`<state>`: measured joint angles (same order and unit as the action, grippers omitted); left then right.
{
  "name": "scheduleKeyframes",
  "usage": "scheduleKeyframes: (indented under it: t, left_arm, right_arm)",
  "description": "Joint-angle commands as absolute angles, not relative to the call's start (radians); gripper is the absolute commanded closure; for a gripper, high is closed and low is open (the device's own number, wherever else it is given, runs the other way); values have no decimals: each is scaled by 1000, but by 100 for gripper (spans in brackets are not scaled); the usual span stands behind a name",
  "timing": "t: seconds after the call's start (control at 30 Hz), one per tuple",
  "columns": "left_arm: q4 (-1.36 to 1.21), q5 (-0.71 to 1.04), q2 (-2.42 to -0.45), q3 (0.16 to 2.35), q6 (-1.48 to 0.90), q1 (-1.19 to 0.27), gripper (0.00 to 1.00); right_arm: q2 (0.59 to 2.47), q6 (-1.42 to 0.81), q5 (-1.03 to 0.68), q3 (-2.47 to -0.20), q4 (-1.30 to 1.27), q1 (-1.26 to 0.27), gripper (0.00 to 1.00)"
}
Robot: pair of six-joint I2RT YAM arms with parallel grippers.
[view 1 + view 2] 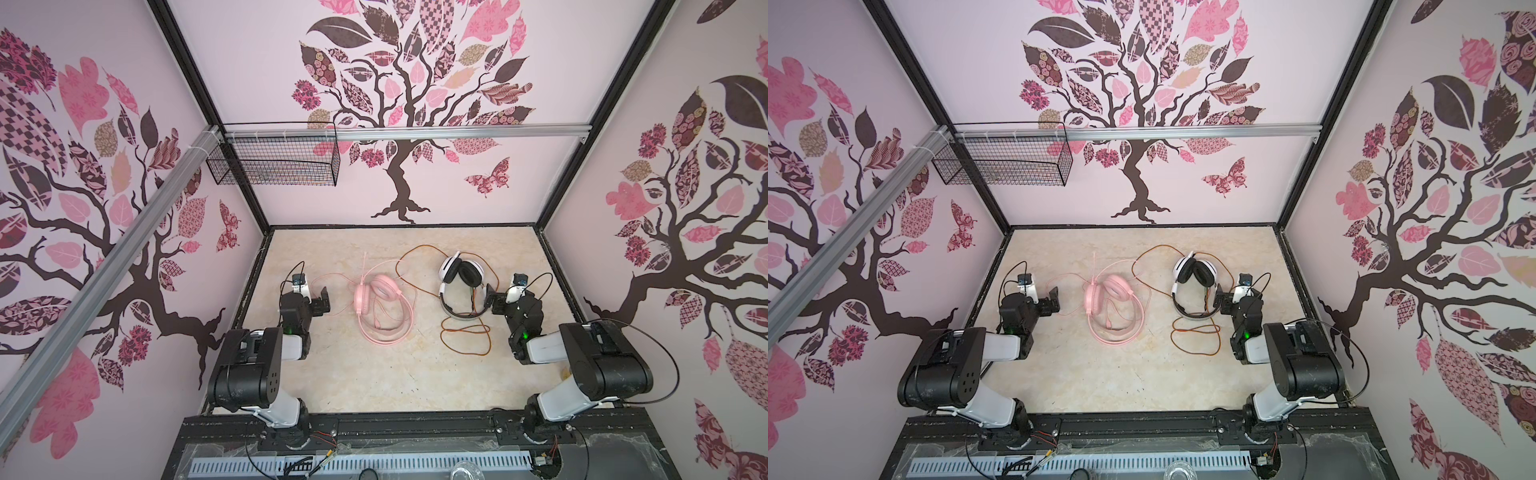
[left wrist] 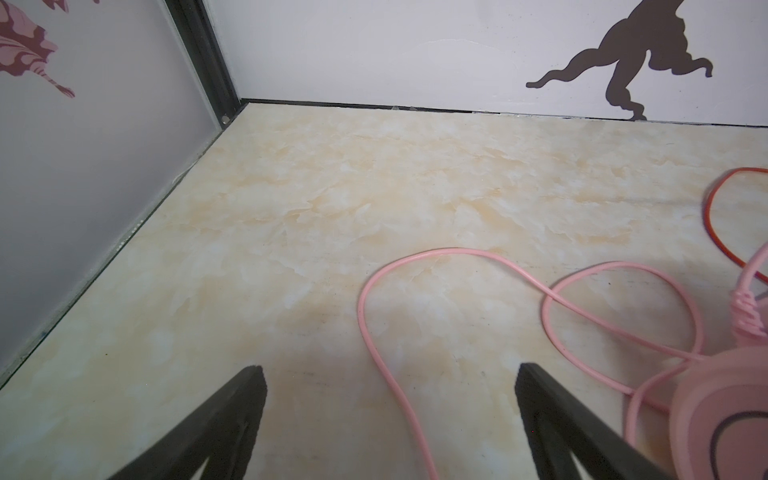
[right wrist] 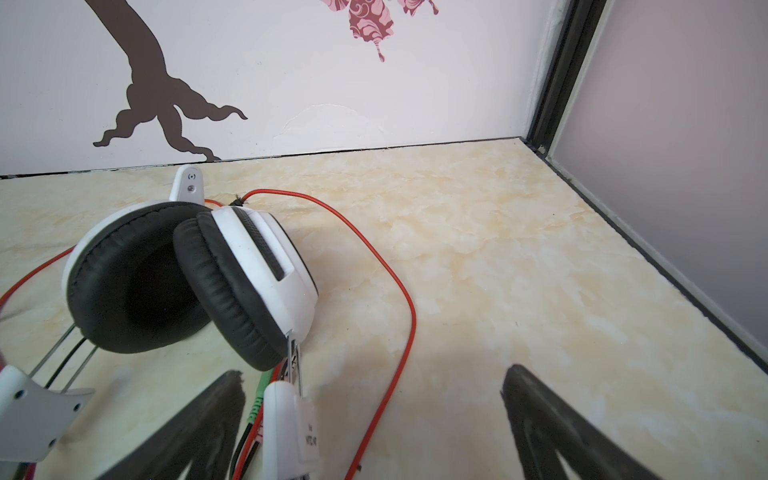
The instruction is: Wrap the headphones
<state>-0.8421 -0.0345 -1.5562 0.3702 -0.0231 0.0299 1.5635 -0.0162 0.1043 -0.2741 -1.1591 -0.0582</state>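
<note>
Nothing is wrapped yet: the pink cable [image 2: 449,249] and orange cable [image 3: 414,320] are strewn loose mid-table [image 1: 374,382]; the left gripper [image 2: 390,369] and right gripper [image 3: 372,372] are held spread, empty.

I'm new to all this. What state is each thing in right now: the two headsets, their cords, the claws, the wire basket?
pink headphones: lying on the table, not wrapped.
pink cable: sprawled in loose loops.
white headphones: lying on the table, not wrapped.
orange-red cable: sprawled in loose loops.
left claw: open, empty.
right claw: open, empty.
wire basket: hanging on the rail, contents unclear.
</note>
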Motion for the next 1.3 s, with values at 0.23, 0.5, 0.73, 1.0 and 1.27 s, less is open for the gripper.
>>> scheduleKeyframes:
  t: [0.23, 0.5, 0.73, 1.0, 1.27]
  left_arm:
    - [-552, -434, -1063, 396, -45, -299, 3]
    - [-154, -455, -771, 550, -211, -684, 3]
    - [404, -425, -686, 833, -513, -646, 3]
    - [682, -164, -652, 980, -363, -578, 3]
    - [640, -104, -594, 901, -321, -526, 3]
  right_arm:
    - [1117, -49, 217, -437, -756, -303, 0]
    - [764, -518, 0, -360, -362, -290, 0]
    - [754, -497, -254, -352, -281, -291, 1]
    - [1108, -236, -356, -641, -125, -470, 1]
    - [1664, 36, -326, -1215, 153, -590, 7]
